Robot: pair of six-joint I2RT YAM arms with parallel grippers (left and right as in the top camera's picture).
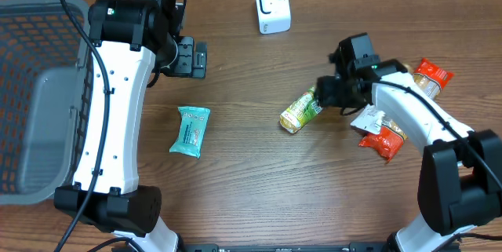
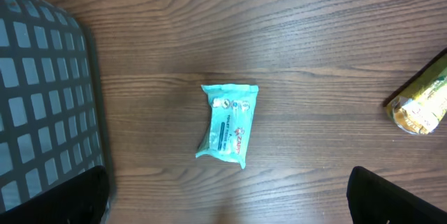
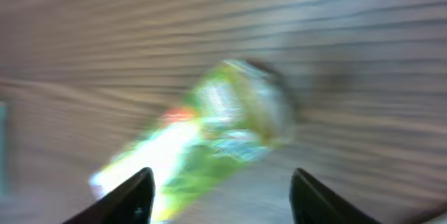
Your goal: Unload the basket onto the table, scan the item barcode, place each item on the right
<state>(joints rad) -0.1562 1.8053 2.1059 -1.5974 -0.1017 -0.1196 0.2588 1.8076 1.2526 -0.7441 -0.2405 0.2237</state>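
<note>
both sets stand spread and empty, left jaws idle, right jaws just beside the green snack packet (image 1: 300,111) lying on the tabletop (image 1: 251,181), so straddle its middle squarely before closing, then face its barcode to the white scanner (image 1: 272,6).

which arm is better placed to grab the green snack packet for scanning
Right. The right pincer, open, sits at the green snack packet, which fills its wrist view. The left pincer is far off, nearer the teal packet.
</note>
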